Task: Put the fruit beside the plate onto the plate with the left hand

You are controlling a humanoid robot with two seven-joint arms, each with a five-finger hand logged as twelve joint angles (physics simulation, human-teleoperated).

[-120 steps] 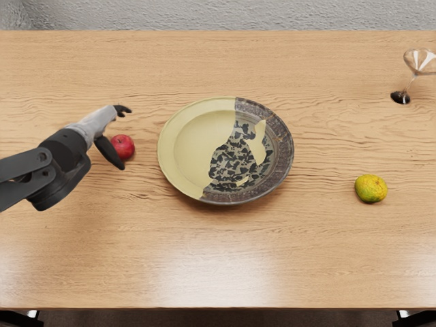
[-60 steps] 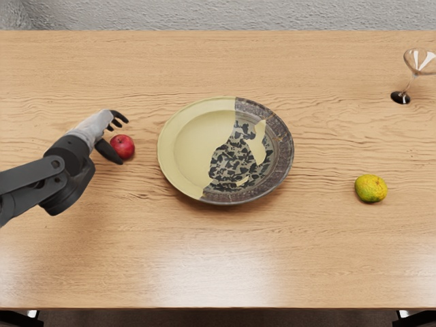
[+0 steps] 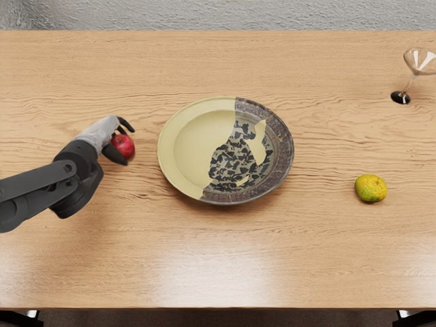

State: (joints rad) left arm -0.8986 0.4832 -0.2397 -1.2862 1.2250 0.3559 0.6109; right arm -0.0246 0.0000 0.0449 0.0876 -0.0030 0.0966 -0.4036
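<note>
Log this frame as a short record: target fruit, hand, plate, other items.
target fruit: red apple, on the table just left of the plate, not on it
hand: left robot hand, fingers curled around the red apple
plate: plate, mid-table
other items: yellow-green citrus at right; glass at far right corner
right arm: not in view

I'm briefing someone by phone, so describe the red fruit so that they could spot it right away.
Find the big yellow plate with the dark patterned half, mid-table. Just off its left rim lies the small red fruit, cupped by the left hand. The only other one, a yellow-green fruit, sits far right.
</note>
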